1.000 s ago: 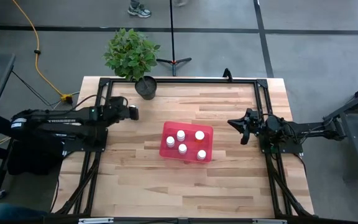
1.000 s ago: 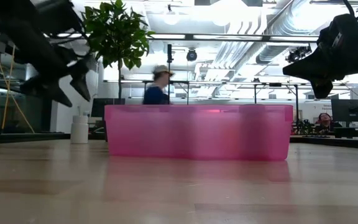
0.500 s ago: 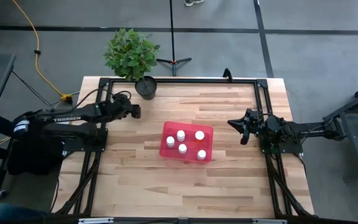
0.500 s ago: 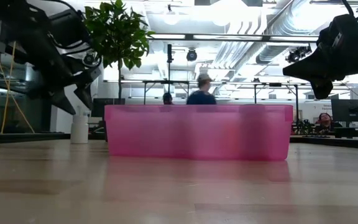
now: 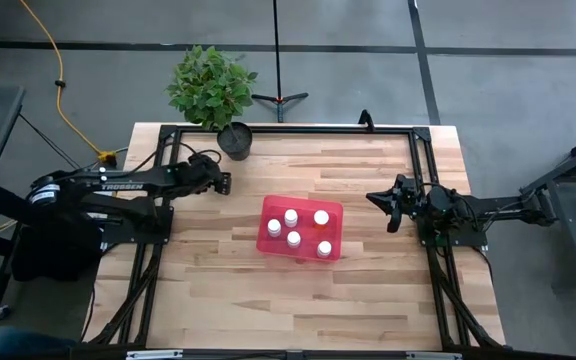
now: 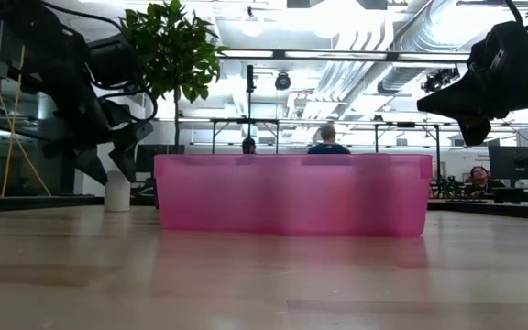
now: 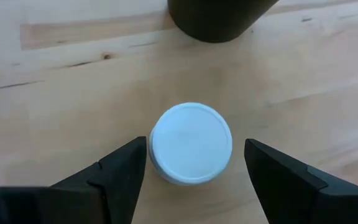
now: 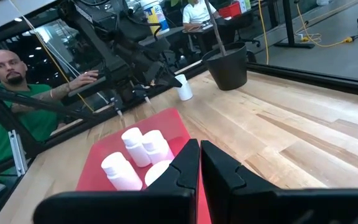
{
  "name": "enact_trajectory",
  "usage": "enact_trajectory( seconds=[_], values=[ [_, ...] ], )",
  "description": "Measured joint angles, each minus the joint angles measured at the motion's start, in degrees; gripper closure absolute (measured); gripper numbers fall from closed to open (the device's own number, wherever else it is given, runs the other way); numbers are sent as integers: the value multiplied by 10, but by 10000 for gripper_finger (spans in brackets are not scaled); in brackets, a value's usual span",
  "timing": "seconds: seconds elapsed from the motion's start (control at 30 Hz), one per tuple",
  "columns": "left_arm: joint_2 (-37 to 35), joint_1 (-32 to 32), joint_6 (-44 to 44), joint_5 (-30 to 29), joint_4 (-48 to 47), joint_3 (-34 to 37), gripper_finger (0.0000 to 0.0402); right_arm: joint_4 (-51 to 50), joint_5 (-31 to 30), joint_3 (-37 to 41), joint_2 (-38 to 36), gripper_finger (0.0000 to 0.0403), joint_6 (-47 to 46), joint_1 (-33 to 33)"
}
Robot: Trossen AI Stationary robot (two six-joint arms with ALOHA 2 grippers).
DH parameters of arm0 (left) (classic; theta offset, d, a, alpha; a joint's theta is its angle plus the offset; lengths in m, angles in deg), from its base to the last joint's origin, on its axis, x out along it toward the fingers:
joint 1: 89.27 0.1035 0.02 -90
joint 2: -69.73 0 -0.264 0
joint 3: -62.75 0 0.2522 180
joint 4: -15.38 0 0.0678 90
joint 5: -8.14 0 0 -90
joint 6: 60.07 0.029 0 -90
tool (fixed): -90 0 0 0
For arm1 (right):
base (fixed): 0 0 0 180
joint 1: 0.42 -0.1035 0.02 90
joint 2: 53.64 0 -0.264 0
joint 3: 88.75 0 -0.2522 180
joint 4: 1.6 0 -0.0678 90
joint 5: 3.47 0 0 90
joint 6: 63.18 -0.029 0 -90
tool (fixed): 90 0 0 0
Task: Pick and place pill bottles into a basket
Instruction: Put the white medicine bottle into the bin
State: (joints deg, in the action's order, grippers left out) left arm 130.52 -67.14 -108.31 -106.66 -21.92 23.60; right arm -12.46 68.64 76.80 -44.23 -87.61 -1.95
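One white-capped pill bottle (image 7: 190, 140) stands upright on the wooden table near the dark plant pot (image 5: 235, 141); it also shows in the low view (image 6: 117, 191). My left gripper (image 5: 220, 183) is open just above it, a finger on either side of the cap, and I see no touch. The red-pink basket (image 5: 272, 243) sits at mid-table with several white-capped bottles (image 5: 294, 238) standing in it. My right gripper (image 5: 383, 205) is shut and empty, in the air to the right of the basket.
The plant pot (image 7: 219, 18) stands close beyond the lone bottle, toward the far edge. A black frame (image 5: 288, 129) runs along the table's far and side edges. People show in the room beyond the table (image 8: 11, 74). Bare wood lies in front of the basket.
My left gripper has come down and moved slightly toward the plant pot, so that it now stands over the lone bottle with its fingers around the cap. The bottle has stayed in place. A person has walked across the room behind the table.
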Motion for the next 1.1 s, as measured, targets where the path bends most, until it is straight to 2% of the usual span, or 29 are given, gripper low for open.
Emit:
enact_trajectory(
  seconds=[0.7,1.1],
  values=[
    [1,0,5,2,0,-1,191,0,0,0,0,396,-2,0],
    [1,0,8,11,0,-2,201,0,0,0,0,396,-7,0]
  ],
)
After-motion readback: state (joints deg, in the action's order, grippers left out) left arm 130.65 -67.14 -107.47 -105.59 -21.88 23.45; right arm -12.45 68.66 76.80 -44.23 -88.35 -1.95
